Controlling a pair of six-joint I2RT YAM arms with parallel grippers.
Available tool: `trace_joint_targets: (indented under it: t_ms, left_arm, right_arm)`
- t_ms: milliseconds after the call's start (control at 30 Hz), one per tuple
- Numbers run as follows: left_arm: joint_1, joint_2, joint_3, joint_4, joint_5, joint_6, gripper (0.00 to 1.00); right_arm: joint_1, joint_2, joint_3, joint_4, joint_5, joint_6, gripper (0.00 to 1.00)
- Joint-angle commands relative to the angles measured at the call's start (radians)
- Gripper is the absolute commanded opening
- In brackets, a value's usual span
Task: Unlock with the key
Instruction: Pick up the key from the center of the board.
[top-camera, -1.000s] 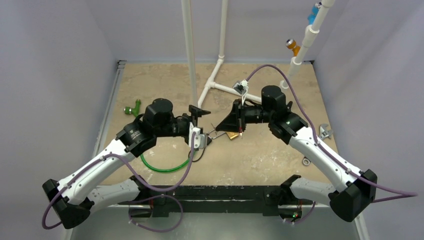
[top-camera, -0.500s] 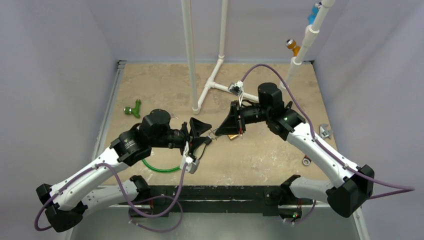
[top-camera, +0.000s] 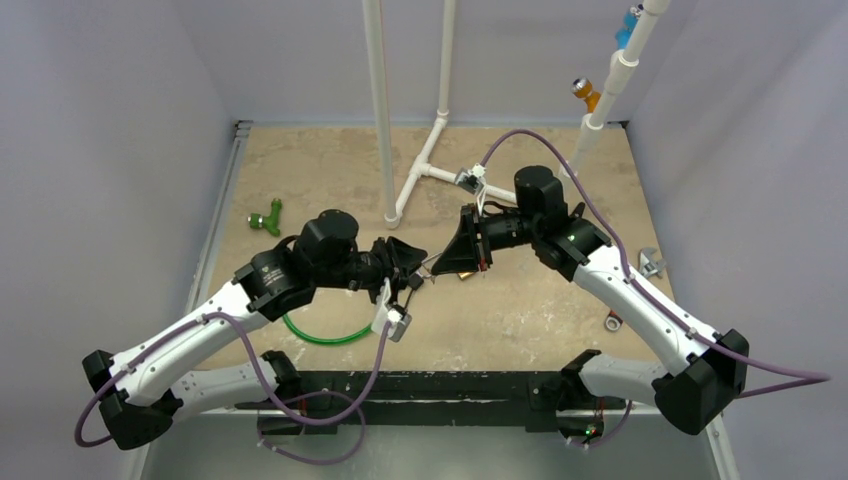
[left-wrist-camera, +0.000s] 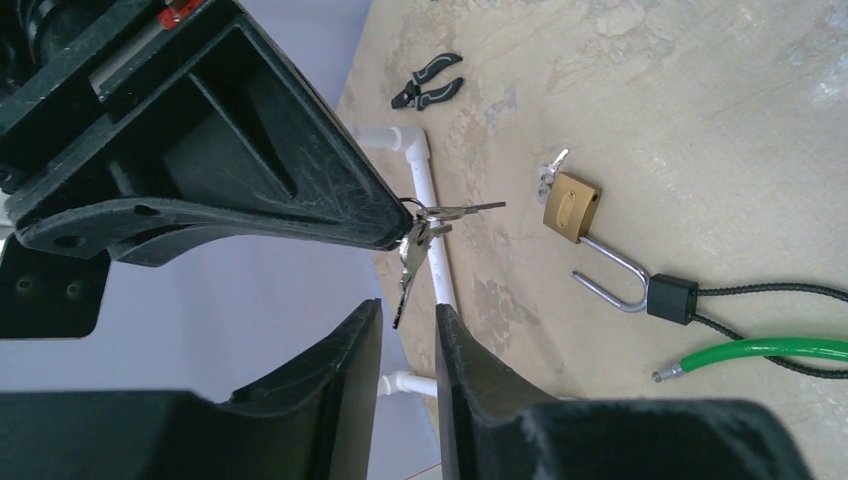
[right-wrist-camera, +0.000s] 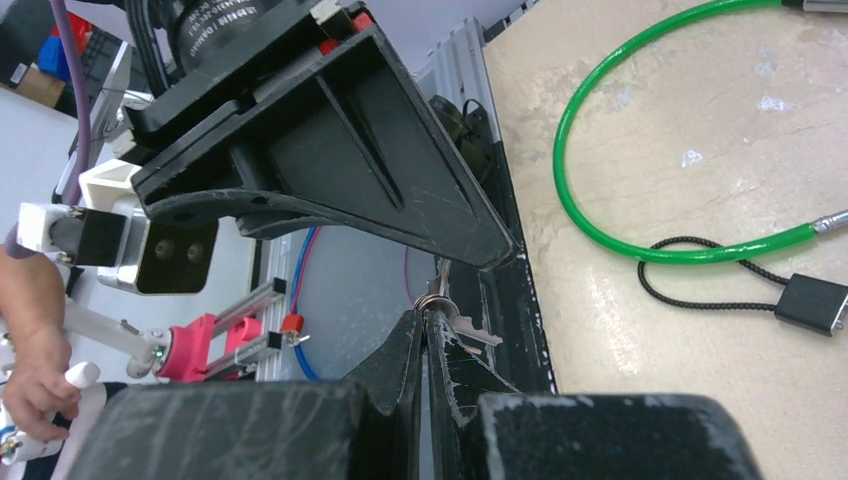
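In the last second the left end effector (left-wrist-camera: 408, 325) has stayed near the middle of the top view. Its jaws have narrowed from wide to a slim gap, apparently readying to take a key for the lock. It is slightly spread, with a dangling key (left-wrist-camera: 408, 268) hanging between its fingertips, not yet pinched. The right end effector (right-wrist-camera: 425, 340) is pressed together on the key ring (right-wrist-camera: 433, 300). The padlock (left-wrist-camera: 572, 206) lies on the desk (left-wrist-camera: 700, 120), right of centre in the left wrist view.
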Motion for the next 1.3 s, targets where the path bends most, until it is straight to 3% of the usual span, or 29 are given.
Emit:
trace_joint_targets:
  t_ms: [0,367,533,800,1100,1267]
  left_arm:
    - [-0.02,-0.002,0.056,-0.02,-0.016,0.03,0.22]
    - [-0.116,0.0,0.075,-0.115,-0.088,0.037,0.14]
    - [-0.118,0.003,0.073,-0.097,-0.123,0.036,0.05]
    - [-0.117,0.011,0.055,-0.008,-0.212,0.023,0.01]
    - [-0.116,0.0,0.036,0.063,-0.271,-0.015,0.03]
    - [-0.117,-0.005,0.029,0.094,-0.281,-0.035,0.13]
  right_arm:
    - [0.008,-0.002,0.049,-0.001,0.001,-0.028,0.0]
    - [0.02,0.0,0.072,-0.034,0.041,-0.064,0.0]
    - [0.02,-0.007,0.067,-0.049,0.048,-0.073,0.0]
    - [0.025,-0.026,0.062,-0.056,0.049,-0.081,0.0]
    - [0.032,-0.033,0.06,-0.043,0.05,-0.073,0.0]
    - [0.034,-0.029,0.064,-0.033,0.049,-0.067,0.0]
